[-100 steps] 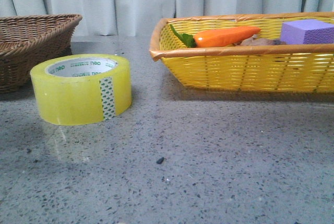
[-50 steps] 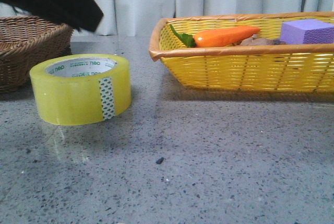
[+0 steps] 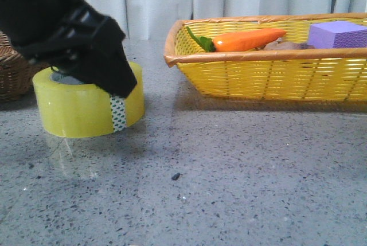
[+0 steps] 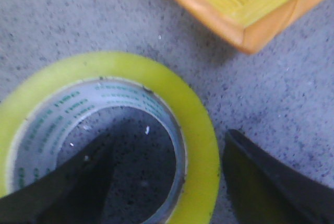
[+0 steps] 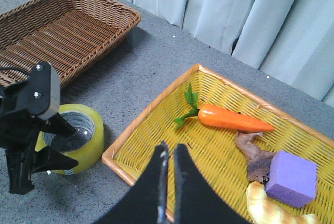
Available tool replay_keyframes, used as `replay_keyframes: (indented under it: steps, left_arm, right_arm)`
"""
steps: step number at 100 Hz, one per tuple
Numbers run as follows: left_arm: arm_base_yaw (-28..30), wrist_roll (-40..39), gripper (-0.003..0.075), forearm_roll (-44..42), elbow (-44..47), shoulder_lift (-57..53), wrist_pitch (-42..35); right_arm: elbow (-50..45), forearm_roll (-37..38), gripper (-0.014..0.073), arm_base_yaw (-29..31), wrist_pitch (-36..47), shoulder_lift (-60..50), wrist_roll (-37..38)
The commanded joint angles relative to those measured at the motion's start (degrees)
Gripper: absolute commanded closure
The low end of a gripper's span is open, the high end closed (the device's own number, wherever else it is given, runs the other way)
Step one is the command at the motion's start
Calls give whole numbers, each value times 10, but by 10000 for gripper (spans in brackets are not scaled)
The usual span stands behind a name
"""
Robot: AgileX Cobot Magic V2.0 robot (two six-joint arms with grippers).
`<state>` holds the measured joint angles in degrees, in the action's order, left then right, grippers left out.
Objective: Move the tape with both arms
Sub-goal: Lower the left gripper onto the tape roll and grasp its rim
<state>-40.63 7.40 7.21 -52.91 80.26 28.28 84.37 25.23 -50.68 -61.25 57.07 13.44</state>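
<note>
Tape [image 3: 86, 108] mid-left looks rigid, light, slick-sided; left gripper [image 4: 172, 182] spread wide straddling its wall, nothing clamped — pinch wall there.

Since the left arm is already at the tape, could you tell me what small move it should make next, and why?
Probably close the left pincer on the tape. In the left wrist view one finger sits inside the core and the other outside the yellow wall, so the open jaws already straddle the roll, which rests flat on the table. The right pincer waits shut above the yellow basket.
</note>
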Motion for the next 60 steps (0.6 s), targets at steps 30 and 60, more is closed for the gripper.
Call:
replay_keyframes:
  steps: [30, 60]
  left_arm:
    - [-5, 0, 318, 7, -19, 19, -20]
    - [-5, 0, 528, 7, -19, 19, -22]
  right_arm:
    - [10, 24, 668, 3, 41, -7, 2]
    - [10, 24, 668, 3, 36, -7, 2]
